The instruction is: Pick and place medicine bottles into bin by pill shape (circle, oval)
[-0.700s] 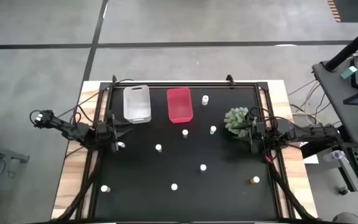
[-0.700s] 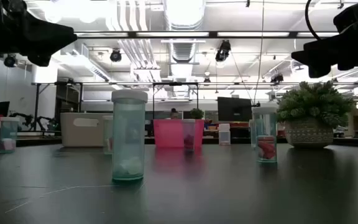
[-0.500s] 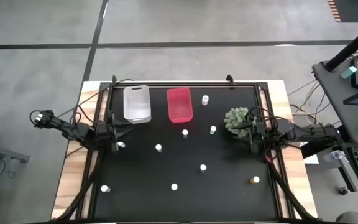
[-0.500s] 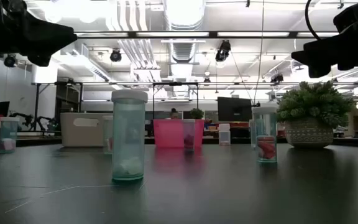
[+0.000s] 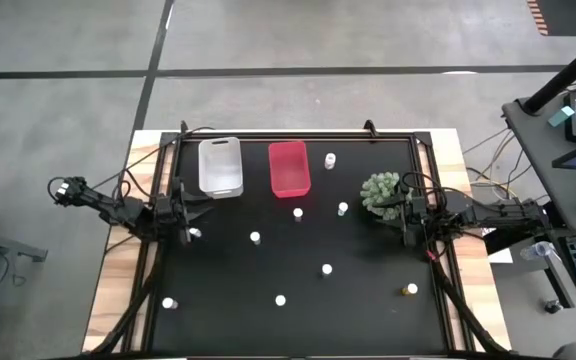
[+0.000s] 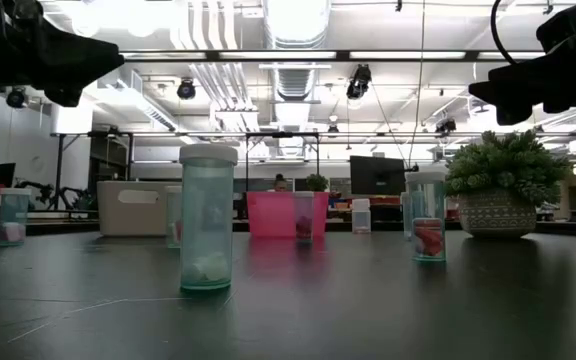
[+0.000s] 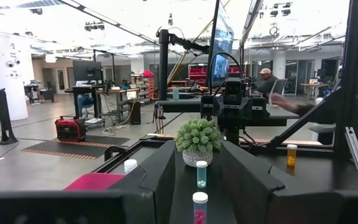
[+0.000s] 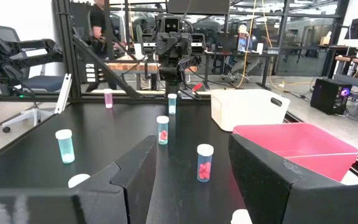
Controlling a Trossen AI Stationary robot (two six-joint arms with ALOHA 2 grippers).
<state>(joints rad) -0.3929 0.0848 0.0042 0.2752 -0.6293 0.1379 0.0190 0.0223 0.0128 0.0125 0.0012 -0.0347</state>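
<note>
Bottles (image 5: 326,269) scattered (hands (image 5: 193,215) apparently open, empty).

Bins (image 5: 220,166): side by side at the surface's (image 5: 368,320) far edge.
Plant (image 5: 380,190): right of them, by the right end effector (image 5: 405,211).
Bottles (image 5: 326,269): scattered across the middle and near side.

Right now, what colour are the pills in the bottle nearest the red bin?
Pink-red pills, in a clear white-capped bottle beside the red bin; the right wrist view shows it best.
</note>
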